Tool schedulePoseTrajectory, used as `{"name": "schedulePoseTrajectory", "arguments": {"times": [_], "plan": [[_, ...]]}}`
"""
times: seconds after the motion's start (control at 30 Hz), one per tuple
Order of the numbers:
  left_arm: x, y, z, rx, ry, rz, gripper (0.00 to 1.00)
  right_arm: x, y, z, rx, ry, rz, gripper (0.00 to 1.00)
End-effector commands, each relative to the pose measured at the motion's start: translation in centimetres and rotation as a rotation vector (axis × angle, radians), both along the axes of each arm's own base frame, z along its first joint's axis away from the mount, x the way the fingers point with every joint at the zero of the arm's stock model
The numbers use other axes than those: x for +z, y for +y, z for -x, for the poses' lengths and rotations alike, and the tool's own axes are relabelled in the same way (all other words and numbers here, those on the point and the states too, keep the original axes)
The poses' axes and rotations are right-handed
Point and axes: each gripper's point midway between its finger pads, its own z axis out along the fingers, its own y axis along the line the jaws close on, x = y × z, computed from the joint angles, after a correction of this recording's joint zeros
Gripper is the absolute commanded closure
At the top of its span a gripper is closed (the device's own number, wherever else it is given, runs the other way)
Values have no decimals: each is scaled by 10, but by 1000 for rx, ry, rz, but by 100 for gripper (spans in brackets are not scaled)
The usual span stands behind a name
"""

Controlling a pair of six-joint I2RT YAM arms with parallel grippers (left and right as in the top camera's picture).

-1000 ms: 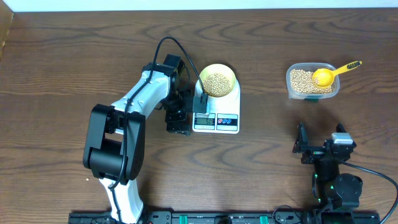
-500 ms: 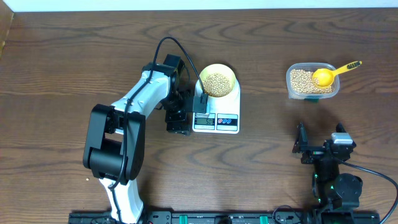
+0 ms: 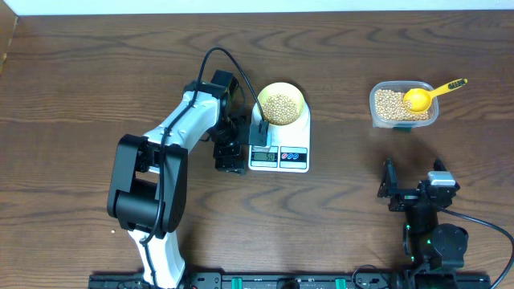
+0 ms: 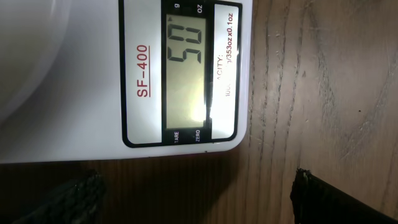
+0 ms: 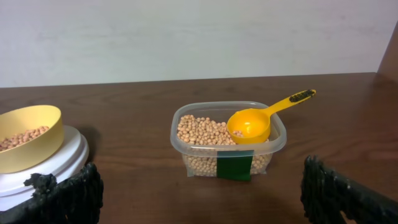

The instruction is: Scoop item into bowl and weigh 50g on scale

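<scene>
Many small tan grains lie in the yellow bowl, which sits on the far half of the white scale near the middle of the table. More of them fill the clear container well apart on the right side, with the yellow scoop resting on top. The display shows a five and a zero, so I judge the weight as reached. Both tools are released: the left gripper hovers wide and empty just beside the display end of the scale, and the right gripper stands spread and empty on the robot's side of the container, facing it. The grains look light, hard and smooth, so they probably roll and spill easily, and the scoop suits them better than a pinch. The bowl seems light and stiff; its rim is the natural place to hold it, gently, because a push may disturb the reading. The bowl is round, without a long axis. The long axis of the scale runs away from the robot, with the display edge nearest to it. The handle of the scoop points right and slightly toward the far edge.
</scene>
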Motion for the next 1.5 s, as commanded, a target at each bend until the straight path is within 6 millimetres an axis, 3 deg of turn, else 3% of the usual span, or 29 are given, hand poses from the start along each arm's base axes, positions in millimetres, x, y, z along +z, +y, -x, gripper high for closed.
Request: {"name": "schedulePoseTrajectory", "arguments": {"times": [0.0, 0.13, 0.23, 0.43, 0.57, 0.67, 1.07, 1.47], "plan": [[-6, 2, 4, 1, 26, -6, 2, 0, 0, 0, 1, -1, -14, 1], [4, 9, -2, -3, -27, -45, 2, 0, 0, 0, 1, -1, -14, 1], [23, 15, -8, -3, -101, -68, 2, -1, 0, 0, 1, 0, -14, 1], [95, 13, -15, 8, -311, -10, 2, 0, 0, 0, 2, -1, -15, 1], [144, 14, -11, 15, -454, 31, 2, 0, 0, 0, 2, -1, -15, 1], [170, 15, -6, 19, -531, 54, 2, 0, 0, 0, 1, -1, -14, 1], [189, 19, -1, 26, -585, 67, 2, -1, 0, 0, 1, 0, -14, 1], [189, 19, -1, 27, -585, 66, 2, -1, 0, 0, 1, 0, -14, 1]]}}
